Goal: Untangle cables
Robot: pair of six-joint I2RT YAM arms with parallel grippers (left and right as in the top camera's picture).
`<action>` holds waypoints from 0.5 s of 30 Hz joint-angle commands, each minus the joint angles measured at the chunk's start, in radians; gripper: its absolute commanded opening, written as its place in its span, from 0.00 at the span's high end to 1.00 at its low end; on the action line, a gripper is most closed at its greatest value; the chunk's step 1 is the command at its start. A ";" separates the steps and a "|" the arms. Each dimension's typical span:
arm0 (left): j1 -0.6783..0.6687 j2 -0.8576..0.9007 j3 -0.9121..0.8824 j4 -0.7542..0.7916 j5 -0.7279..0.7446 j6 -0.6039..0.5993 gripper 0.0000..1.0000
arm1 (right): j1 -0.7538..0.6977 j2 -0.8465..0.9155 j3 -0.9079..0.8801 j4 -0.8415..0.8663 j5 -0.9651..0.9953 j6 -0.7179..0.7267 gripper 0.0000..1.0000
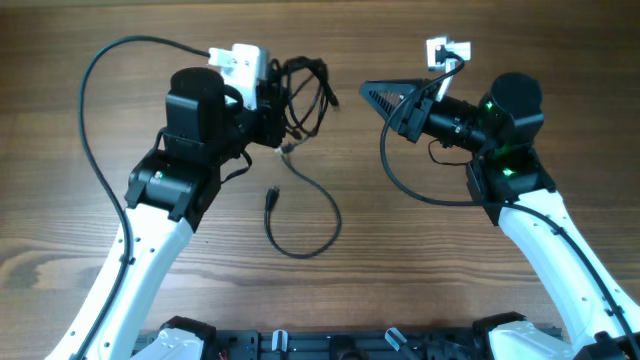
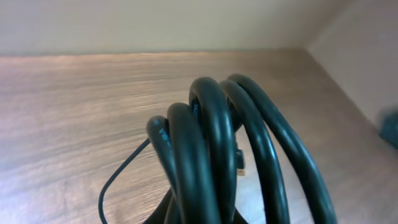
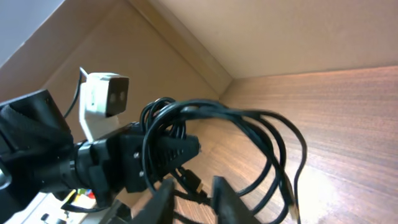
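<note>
Left gripper (image 1: 278,110) was clenched on the cables (image 1: 305,90): a tangled bunch of thin black cords held at the far middle of the wooden table (image 1: 450,260). In the left wrist view the coils (image 2: 211,155) filled the lower middle of the frame, looped over each other right up against the camera. The gripper's own fingers were mostly hidden under them.

One loose cord (image 1: 325,225) ran down out of the bunch, curved in an open loop on the table toward the near side and ended in a small dark plug (image 1: 272,198) lying flat, apart from the bunch. A short end with a lighter tip (image 1: 287,150) hung just below the left gripper.

Right gripper (image 1: 368,93) pointed left at the bunch, near it but not touching. In the right wrist view its fingers (image 3: 163,202) stood slightly parted, nothing grasped. Past them were the bunch (image 3: 249,149) and the left arm's white wrist camera (image 3: 106,93).
</note>
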 commanded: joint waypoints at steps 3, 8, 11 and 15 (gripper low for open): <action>0.002 -0.013 0.005 0.007 0.090 0.313 0.96 | -0.002 -0.007 0.010 0.002 -0.014 0.051 0.42; 0.002 -0.013 0.005 0.007 0.090 0.480 0.96 | 0.007 -0.007 0.010 0.010 -0.047 0.220 0.32; -0.007 -0.013 0.005 0.007 0.090 0.555 0.96 | 0.023 -0.007 0.010 0.034 -0.077 0.368 0.30; -0.043 -0.011 0.005 0.007 0.090 0.684 0.96 | 0.060 -0.007 0.010 0.083 -0.097 0.573 0.31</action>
